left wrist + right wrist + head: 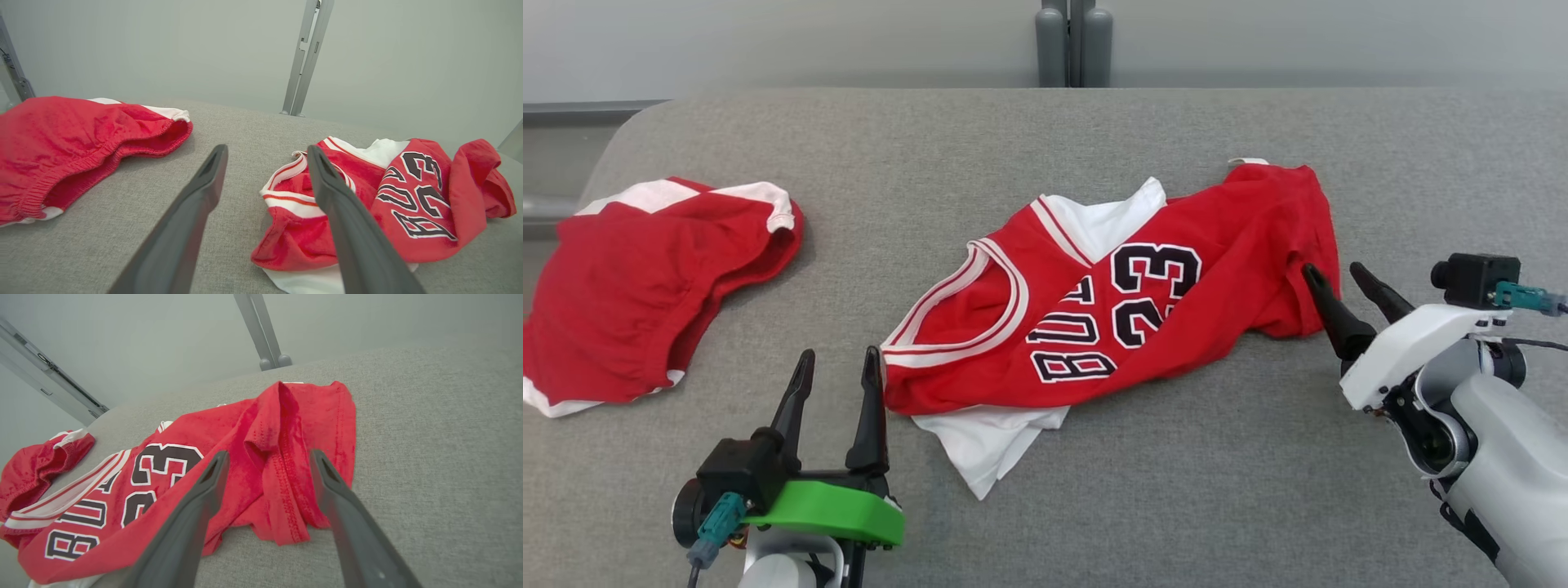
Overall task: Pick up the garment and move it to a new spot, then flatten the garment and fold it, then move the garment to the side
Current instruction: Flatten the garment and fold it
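Note:
The garment, a crumpled red jersey point(1225, 245) with "23" and white trim, lies mid-table over a white layer. My left gripper point(840, 353) stands open just left of its armhole end, with bare table between the fingers. In the left wrist view the left gripper point(267, 148) has the jersey point(286, 241) beside its right finger. My right gripper point(1333, 268) is open at the jersey's right hem. In the right wrist view a folded ridge of the jersey point(245, 428) lies between the open fingers of the right gripper point(269, 453). Neither gripper holds anything.
Red shorts point(645, 278) with white trim lie bunched at the table's left edge, also seen as shorts point(73, 130) and shorts point(32, 469). The grey fabric table point(1094, 122) runs back to a pale wall with a grey post point(1074, 41).

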You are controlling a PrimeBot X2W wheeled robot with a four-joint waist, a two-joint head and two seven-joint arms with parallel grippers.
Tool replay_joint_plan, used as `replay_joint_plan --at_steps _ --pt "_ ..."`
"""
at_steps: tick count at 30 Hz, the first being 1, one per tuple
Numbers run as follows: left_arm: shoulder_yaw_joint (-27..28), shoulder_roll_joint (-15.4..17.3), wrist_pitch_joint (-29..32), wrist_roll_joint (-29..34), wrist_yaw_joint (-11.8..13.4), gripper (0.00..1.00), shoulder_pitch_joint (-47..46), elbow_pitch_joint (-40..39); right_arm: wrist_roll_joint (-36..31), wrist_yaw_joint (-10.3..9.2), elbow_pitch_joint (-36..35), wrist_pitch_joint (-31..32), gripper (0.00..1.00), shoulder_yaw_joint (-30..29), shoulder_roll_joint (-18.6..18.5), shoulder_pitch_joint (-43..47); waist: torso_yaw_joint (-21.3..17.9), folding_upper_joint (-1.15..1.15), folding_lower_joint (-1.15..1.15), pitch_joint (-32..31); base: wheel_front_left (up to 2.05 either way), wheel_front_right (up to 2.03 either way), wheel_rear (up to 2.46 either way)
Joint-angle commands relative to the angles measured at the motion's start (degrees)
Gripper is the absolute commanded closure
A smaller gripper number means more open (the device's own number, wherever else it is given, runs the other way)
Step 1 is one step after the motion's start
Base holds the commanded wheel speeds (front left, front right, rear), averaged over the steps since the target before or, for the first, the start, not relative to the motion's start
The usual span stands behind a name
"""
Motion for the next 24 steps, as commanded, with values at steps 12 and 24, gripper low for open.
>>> replay_joint_plan --at_steps 12,24 --pt "0.32 -0.58 -0.02 -0.42 -0.43 0.0 -1.14 1.13 0.28 0.03 9.6 3.94 0.75 4.84 1.23 -3.63 4.34 0.0 0.0 0.88 0.0 0.0 0.0" --pt "1.59 -0.42 -0.03 0.43 -0.21 0.0 0.52 1.36 1.33 0.03 9.09 0.6 1.0 4.63 -0.68 -2.19 1.51 0.0 0.0 -0.65 0.0 0.0 0.0"
